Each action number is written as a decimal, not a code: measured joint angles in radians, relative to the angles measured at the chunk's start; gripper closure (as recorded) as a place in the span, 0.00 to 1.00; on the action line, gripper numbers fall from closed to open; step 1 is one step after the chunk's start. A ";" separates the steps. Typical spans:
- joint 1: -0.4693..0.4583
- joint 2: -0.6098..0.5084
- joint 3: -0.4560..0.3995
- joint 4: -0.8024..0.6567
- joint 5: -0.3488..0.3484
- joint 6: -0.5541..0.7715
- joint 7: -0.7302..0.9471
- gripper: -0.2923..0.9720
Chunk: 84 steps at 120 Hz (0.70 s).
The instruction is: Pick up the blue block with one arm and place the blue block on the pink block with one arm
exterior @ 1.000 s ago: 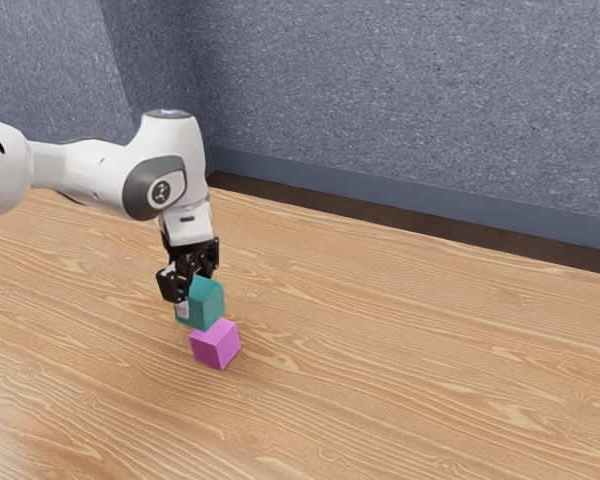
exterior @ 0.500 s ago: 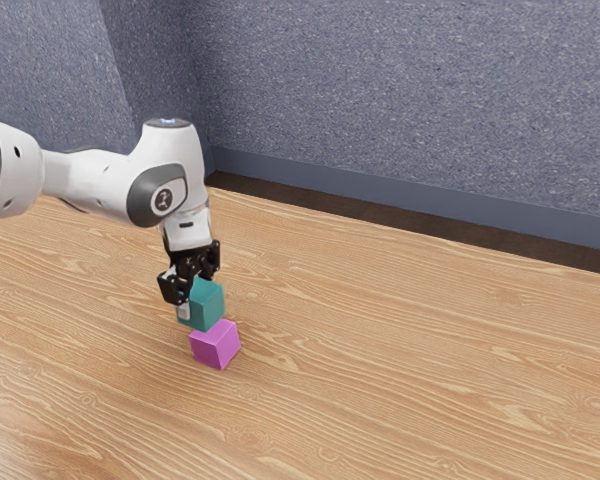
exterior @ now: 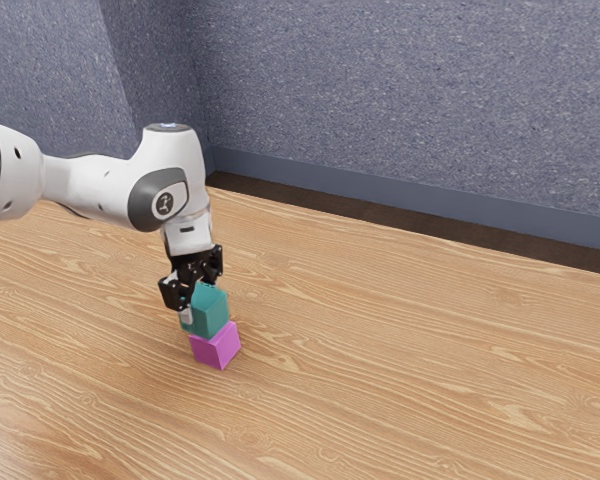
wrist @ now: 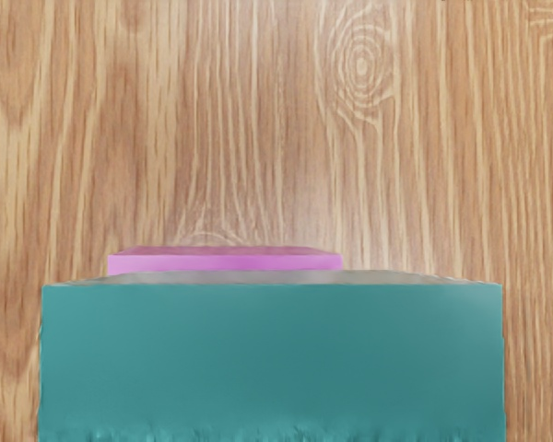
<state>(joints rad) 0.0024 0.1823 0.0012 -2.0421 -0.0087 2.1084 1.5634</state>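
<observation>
Bright, even light, with only faint soft shadows

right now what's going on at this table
A single robot arm has the blue block pinched between its jaws and holds it directly over the pink block on the wooden table. The blue block's underside is level with the pink block's top, but I cannot tell whether they touch. The block is not yet released.

teal block [exterior: 209,314], pink block [exterior: 216,346] — table [exterior: 430,350] light woodgrain with knots, wall [exterior: 430,90] speckled grey-blue, arm [exterior: 90,182] white, grey joint — gripper [exterior: 193,293] black
</observation>
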 joint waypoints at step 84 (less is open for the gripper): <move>-0.053 -0.223 -0.004 0.334 0.057 -0.359 -0.135 0.24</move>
<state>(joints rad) -0.0505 -0.0403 -0.0031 -1.7085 0.0478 1.7490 1.4286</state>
